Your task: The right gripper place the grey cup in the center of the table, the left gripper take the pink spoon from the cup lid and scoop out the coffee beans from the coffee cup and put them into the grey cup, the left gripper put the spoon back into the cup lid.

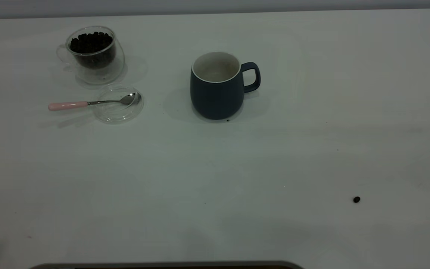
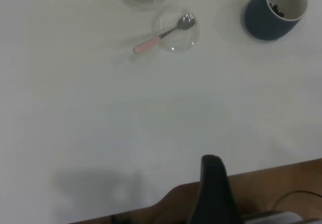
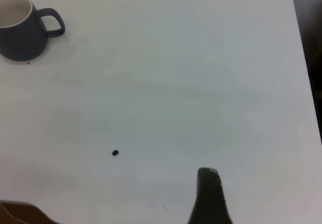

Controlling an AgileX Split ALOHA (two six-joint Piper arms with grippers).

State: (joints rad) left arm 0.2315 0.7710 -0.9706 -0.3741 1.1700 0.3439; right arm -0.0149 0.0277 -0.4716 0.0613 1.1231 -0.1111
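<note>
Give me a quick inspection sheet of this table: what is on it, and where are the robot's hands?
Surface: white table, a few tiny dark specks.
Job's things: grey cup upright near the middle, handle toward the right arm's side; a few coffee beans lie inside it. Coffee cup at the far left, full of beans. Pink spoon rests with its bowl in the cup lid, handle sticking out over the table.
Clutter: one stray bean on the right side.
Grippers: left gripper and right gripper back at the table's near edge, holding nothing; fingers only partly seen.
Cables: one thin cable beyond the edge.
Surroundings: nothing seen.
</note>
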